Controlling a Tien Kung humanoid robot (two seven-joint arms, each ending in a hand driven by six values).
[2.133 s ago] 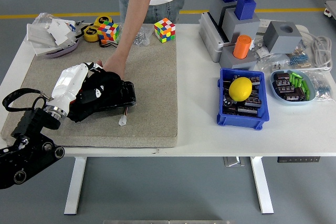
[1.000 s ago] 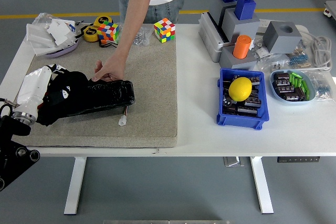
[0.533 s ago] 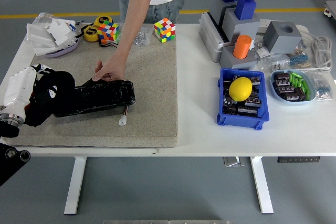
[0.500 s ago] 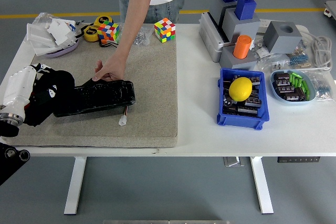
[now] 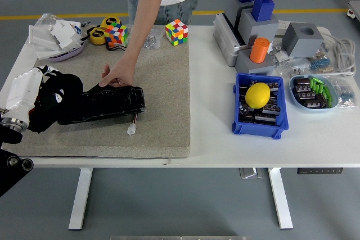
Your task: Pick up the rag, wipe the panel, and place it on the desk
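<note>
A long black panel [image 5: 109, 103] lies on the grey felt mat [image 5: 163, 82] at the left of the table. My left hand [image 5: 49, 89], white on its back, is curled around a black rag [image 5: 45, 115] and presses it on the panel's left end. A person's hand [image 5: 116, 76] reaches down from the far side and rests its fingertips on the panel's upper edge near the middle. A short wire with a white plug [image 5: 131, 129] sticks out under the panel's right end.
Two colour cubes [image 5: 176, 31], tape rolls [image 5: 99, 35] and a tray of white wrappers [image 5: 56, 37] line the far left edge. To the right stand a grey fixture with blue blocks [image 5: 250, 21], a blue bin [image 5: 243, 128] with a yellow ball, and a dish [image 5: 297, 100] of parts.
My left hand has dragged the rag leftward along the panel, from its middle to its left end, then edged slightly back right. The person's hand stayed on the panel.
</note>
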